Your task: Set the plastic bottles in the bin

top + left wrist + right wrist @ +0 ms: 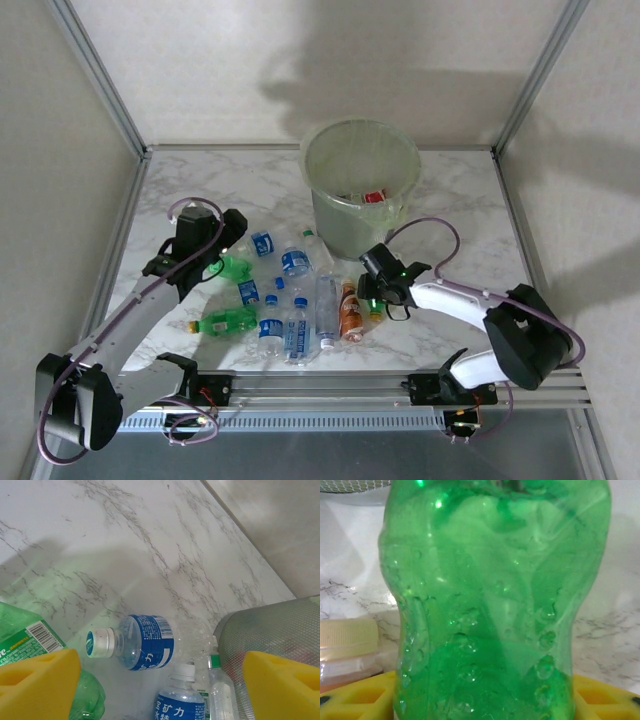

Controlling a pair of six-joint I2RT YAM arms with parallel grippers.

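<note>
Noting right gripper [373, 297] at near right, yellow pads [350, 700] against both sides of a green bottle [490, 605]; cannot tell whether clamped. Finding left gripper [160, 682] spread wide, grasping nothing, hovering above a blue-labelled clear bottle [142, 642] lying on the marble table [200, 185]. Seeing remaining plastic bottles [290, 310] strewn between both arms, just before the bin [345, 228]. Spotting bin upright at far centre, red-labelled bottles [372, 197] inside.

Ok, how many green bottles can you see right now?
3 green bottles: one at the pile's far-left edge, one lying at its near-left corner, one between the right fingers. More may be hidden inside the bin.
</note>
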